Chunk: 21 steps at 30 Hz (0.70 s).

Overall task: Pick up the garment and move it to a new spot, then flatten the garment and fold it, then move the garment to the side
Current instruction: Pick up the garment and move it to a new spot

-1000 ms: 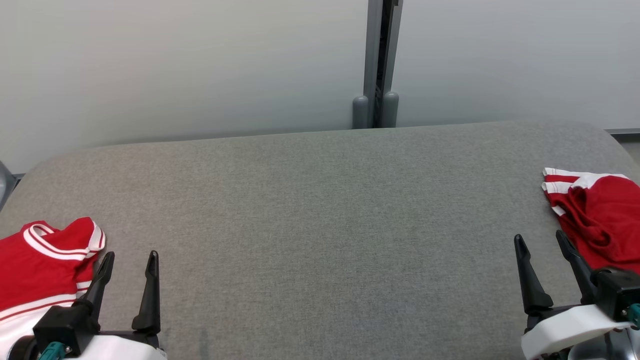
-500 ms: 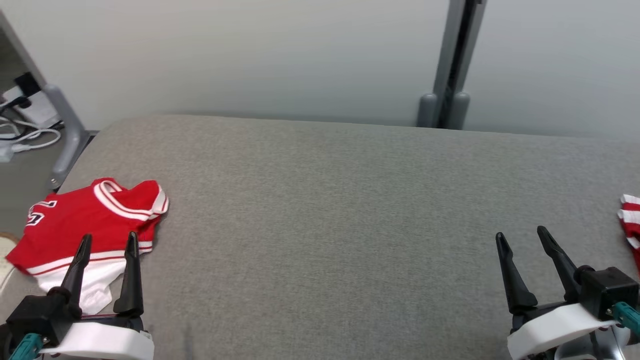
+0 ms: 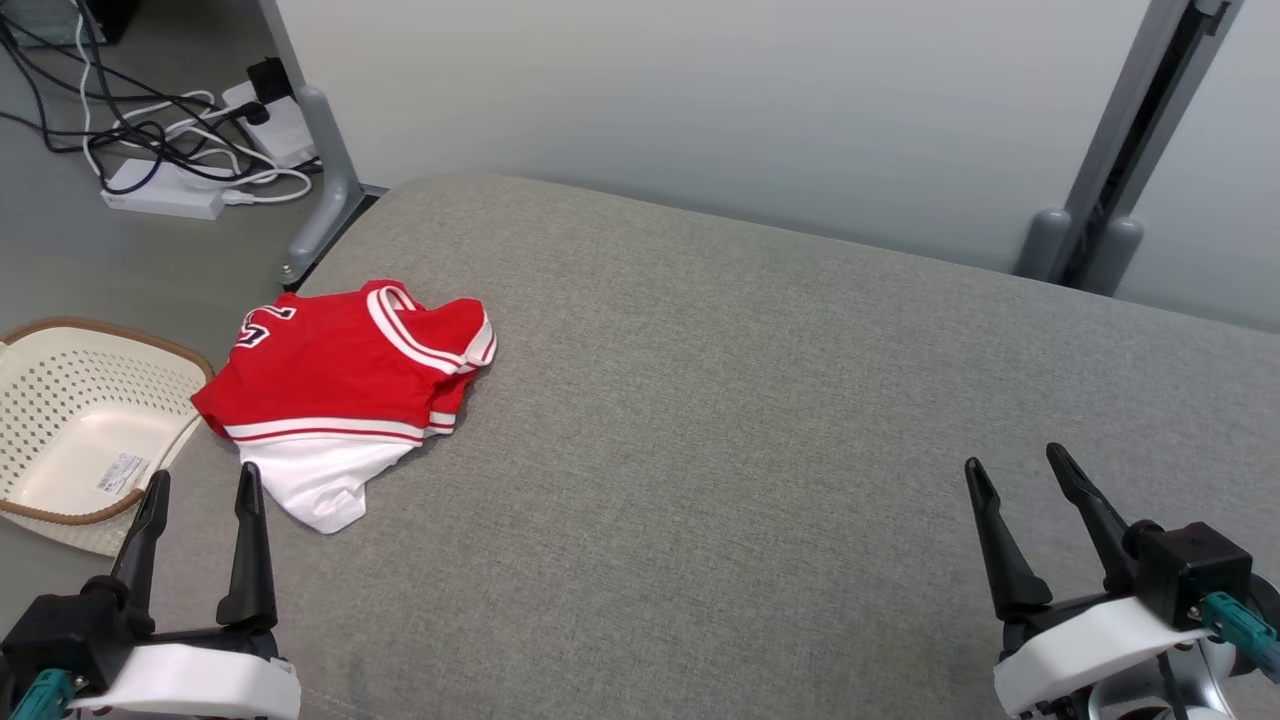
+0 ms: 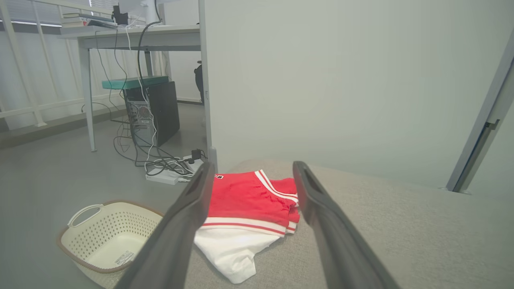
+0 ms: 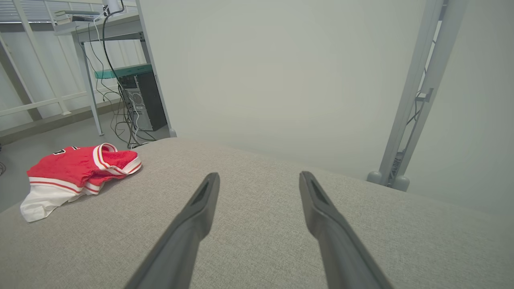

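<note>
A red and white garment (image 3: 345, 385) lies crumpled near the left end of the grey padded table (image 3: 750, 420), its white part toward me. My left gripper (image 3: 200, 485) hovers open just short of the garment's near edge, touching nothing. In the left wrist view the garment (image 4: 249, 204) lies ahead between the open left gripper (image 4: 251, 168) fingers. My right gripper (image 3: 1015, 460) is open and empty at the lower right, far from the cloth. From the right wrist the garment (image 5: 76, 172) lies off to the left of the right gripper (image 5: 259, 176).
A cream perforated basket (image 3: 70, 430) sits on the floor just left of the table's end. Cables and a power strip (image 3: 165, 195) lie on the floor beyond it. A grey post (image 3: 1120, 190) stands behind the table against a pale wall.
The head camera has swung left: the garment at the left end now sits fully in frame, the basket and cables appear, and the red garment at the right edge has left the picture.
</note>
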### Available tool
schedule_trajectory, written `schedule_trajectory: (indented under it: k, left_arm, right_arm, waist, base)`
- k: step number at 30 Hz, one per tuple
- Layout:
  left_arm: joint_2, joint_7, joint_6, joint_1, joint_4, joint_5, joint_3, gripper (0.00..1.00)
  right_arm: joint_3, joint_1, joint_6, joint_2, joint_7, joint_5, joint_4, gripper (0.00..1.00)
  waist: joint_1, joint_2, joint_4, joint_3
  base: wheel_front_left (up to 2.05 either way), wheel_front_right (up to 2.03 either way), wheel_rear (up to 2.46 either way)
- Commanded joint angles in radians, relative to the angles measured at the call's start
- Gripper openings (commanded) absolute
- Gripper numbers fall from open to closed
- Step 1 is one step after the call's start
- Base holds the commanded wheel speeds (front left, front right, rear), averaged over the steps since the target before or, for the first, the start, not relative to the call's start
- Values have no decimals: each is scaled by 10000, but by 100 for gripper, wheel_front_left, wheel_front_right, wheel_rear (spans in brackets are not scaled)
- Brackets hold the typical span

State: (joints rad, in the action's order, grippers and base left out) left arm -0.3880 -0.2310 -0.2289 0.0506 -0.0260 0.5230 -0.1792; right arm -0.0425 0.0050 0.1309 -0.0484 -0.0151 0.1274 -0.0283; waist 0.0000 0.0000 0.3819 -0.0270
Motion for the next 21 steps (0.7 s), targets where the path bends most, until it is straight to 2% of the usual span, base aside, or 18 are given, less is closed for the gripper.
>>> schedule_trajectory:
  k: [1, 15, 21]
  left_arm:
    - [11, -75, 30, -202, 12, 47, 24, 100]
    - [73, -147, 46, -409, 138, 62, -25, 100]
    - [210, -98, -115, -649, 194, 197, 96, 100]
  right_arm:
    - [-3, -75, -1, -50, -53, 58, -1, 100]
    - [-36, -157, -2, -49, -19, 105, 77, 100]
    - [-24, -195, -2, -51, 8, 76, -26, 100]
  waist:
    - [0, 0, 124, 15]
    - [0, 0, 236, -46]
    - [0, 0, 212, -194]
  base:
    - [0, 0, 0]
    - [0, 0, 0]
    - [0, 0, 0]
